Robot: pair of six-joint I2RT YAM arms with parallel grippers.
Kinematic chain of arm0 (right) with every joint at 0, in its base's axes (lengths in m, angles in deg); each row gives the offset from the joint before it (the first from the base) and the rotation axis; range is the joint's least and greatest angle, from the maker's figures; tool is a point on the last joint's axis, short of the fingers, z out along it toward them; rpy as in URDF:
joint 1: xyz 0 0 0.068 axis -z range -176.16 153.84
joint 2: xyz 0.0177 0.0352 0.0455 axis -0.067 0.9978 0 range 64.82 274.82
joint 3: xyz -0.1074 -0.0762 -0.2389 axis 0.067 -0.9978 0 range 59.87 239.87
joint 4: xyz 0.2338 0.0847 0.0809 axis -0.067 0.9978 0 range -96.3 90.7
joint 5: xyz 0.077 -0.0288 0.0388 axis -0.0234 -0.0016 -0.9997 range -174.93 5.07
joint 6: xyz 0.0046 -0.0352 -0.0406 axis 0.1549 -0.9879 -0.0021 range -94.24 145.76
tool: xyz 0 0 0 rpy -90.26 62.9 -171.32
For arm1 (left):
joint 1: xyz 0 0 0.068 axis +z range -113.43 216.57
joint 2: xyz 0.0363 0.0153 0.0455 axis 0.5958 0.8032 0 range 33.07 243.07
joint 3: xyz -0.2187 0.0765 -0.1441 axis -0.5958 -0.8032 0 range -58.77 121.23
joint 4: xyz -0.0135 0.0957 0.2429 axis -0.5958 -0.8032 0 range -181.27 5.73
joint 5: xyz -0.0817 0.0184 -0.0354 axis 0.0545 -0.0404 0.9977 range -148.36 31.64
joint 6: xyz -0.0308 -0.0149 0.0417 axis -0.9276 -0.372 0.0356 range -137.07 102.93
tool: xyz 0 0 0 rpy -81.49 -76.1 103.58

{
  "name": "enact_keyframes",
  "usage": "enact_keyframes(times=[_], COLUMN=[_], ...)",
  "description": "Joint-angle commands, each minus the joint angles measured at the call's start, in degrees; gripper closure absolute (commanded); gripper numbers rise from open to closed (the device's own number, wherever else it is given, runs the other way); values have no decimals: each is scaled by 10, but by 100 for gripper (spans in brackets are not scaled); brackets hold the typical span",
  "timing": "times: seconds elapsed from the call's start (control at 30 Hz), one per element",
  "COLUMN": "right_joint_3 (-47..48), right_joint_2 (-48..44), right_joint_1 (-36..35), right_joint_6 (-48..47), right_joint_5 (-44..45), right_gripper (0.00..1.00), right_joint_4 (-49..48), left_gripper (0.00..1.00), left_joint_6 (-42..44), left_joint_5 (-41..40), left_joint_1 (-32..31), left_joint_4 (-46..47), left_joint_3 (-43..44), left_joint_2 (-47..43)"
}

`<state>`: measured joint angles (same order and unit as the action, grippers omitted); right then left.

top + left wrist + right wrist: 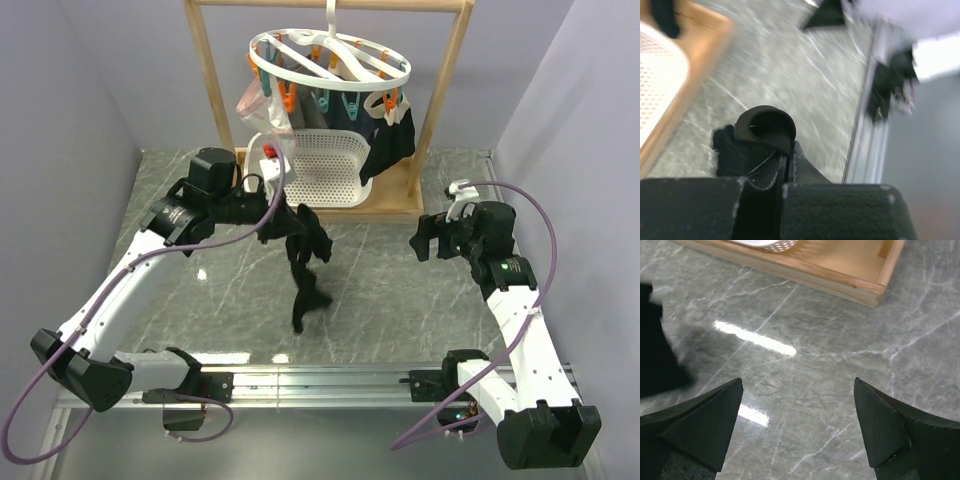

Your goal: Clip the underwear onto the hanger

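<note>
- The grey marbled table (400, 300) carries everything; the wooden rack (213, 90) stands at its far edge.
- The hanger (330, 87), a round white ring, hangs by its hook from the rack's top bar; orange clips (288, 97) and teal clips (322, 102) dangle under it; a pale pink garment (262, 110) hangs at the rack's left post and a black garment (392, 145) at its right post.
- A white perforated basket (325, 170) sits on the rack's base, under the ring.
- The underwear (305, 270) is in front of the rack, lifted off the table and drooping in a twisted bunch; its lower end is at or just above the tabletop, and I cannot tell if it touches.
- The left gripper (290, 225) is just in front of the rack's base; its claw is clenched on the top of the underwear, a fold of black cloth (765, 130) bulging past the fingertips.
- The right gripper (425, 240) hovers off the rack's right front corner; its claw is released, jaws wide over bare table, grasping nothing.
</note>
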<state>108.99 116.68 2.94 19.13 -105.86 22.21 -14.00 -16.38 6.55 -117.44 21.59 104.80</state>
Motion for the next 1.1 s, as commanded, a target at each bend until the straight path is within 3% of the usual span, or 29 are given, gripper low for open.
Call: enact_keyframes(times=[0.0,0.07,0.23,0.33,0.43,0.47,0.63,0.67,0.73,0.77,0.83,0.87,0.93,1.07], right_joint_3=[32,35,31,24,22,18,4,4,3,-2,-6,-9,-9,15], right_joint_2=[-13,-12,-6,3,8,9,30,37,59,66,86,97,112,190], right_joint_1=[3,3,3,3,3,3,1,-1,-7,-18,-35,-58,-85,-139], right_joint_6=[-24,-38,-46,-43,-42,-40,-10,-6,2,8,20,27,33,50], right_joint_5=[-42,-62,-127,-118,-104,-104,-125,-128,-135,-131,-120,-97,-72,-61], right_gripper=[2,2,3,4,4,4,5,6,8,9,11,12,14,21], right_joint_4=[0,13,20,17,17,15,-21,-23,-29,-34,-48,-54,-66,-70], left_gripper=[100,98,89,87,86,82,68,53,38,18,14,6,8,13], left_joint_6=[179,229,328,393,502,528,546,523,503,476,451,414,357,189], left_joint_5=[115,135,163,186,200,189,114,113,129,131,148,151,124,62], left_joint_1=[-3,-9,-39,-55,-58,-58,-37,-28,11,25,72,90,128,160], left_joint_4=[-147,-227,-285,-312,-408,-434,-447,-442,-425,-418,-398,-381,-308,-191], left_joint_3=[43,60,79,114,213,283,407,407,388,353,300,225,94,-83], left_joint_2=[-2,25,128,228,384,417,512,509,490,462,422,372,285,161])
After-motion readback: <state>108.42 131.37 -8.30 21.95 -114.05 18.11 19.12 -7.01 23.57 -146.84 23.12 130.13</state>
